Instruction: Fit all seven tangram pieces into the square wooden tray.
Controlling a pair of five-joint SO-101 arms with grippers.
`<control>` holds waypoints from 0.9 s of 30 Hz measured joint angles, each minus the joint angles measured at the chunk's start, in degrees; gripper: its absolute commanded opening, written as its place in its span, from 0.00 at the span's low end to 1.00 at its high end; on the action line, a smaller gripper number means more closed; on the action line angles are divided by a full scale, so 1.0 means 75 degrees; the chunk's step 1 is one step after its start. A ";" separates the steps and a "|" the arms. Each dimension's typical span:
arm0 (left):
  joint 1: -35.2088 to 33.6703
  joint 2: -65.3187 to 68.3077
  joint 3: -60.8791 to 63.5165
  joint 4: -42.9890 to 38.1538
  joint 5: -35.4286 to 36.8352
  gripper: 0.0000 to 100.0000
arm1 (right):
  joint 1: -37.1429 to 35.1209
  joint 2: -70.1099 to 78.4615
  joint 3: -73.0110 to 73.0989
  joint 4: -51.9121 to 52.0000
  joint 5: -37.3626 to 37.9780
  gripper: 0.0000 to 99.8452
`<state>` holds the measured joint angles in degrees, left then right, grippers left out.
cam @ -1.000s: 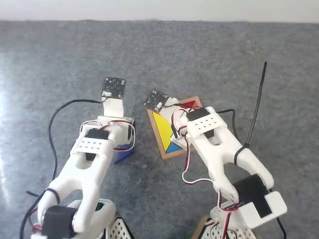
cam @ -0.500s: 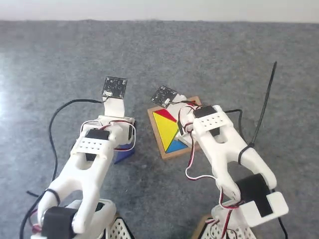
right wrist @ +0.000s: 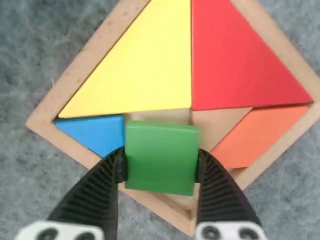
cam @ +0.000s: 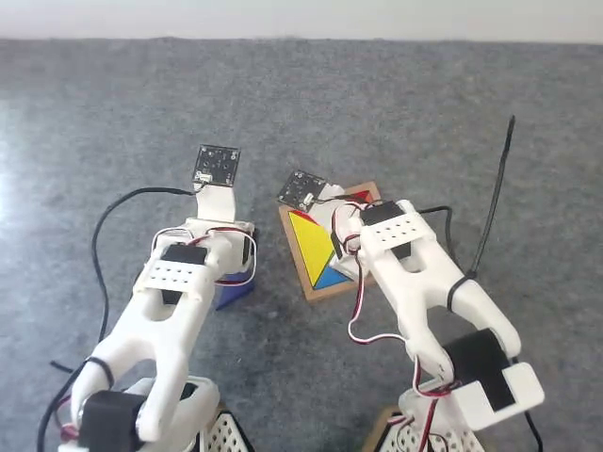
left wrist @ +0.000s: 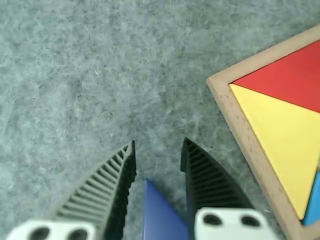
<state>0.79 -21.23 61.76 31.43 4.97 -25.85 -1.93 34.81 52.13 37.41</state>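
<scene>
In the tray (right wrist: pixel 84 65) you have four seated: yellow (right wrist: pixel 145 75), red (right wrist: pixel 230 65), blue (right wrist: pixel 95 132), orange (right wrist: pixel 255 132). Right gripper (right wrist: pixel 160 152) clamps the green square (right wrist: pixel 161 162) over the bare gap. Dark blue piece (left wrist: pixel 160 215) sits at your left gripper (left wrist: pixel 158 145), off-tray (grip: can't tell). I'd count three to go.

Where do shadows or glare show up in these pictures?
High view: the grey table looks brighter along one side edge, and only faint, soft shadows lie beneath the arms. Right wrist view: even light, no glare on the green square held by the right gripper or on the tray. Left wrist view: even light, no glare on the blue piece.
</scene>
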 measured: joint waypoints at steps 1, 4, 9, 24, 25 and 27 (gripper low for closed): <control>0.0000 0.0000 0.0000 0.0000 0.0000 0.15 | 0.0000 0.0000 0.0000 0.0000 0.0023 0.20; 0.0000 0.0000 0.0000 0.0000 0.0000 0.15 | 0.0000 0.0000 0.0000 0.0000 0.0023 0.23; 0.0000 0.0000 0.0000 0.0000 0.0000 0.15 | 0.0012 0.0000 0.0000 0.0000 0.0023 0.22; 0.0000 0.0000 0.0000 0.0000 0.0000 0.15 | 0.0012 -0.0105 -0.0246 -0.0094 -0.0305 0.22; 0.0000 0.0000 0.0000 0.0000 0.0000 0.15 | 0.0012 -0.0199 -0.0246 -0.0094 -0.0363 0.22; 0.0000 0.0000 0.0000 0.0000 0.0000 0.15 | 0.0012 -0.0492 -0.0246 -0.0094 -0.0527 0.22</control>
<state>0.79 -21.23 61.76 31.43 4.97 -25.76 -5.63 32.97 51.43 33.45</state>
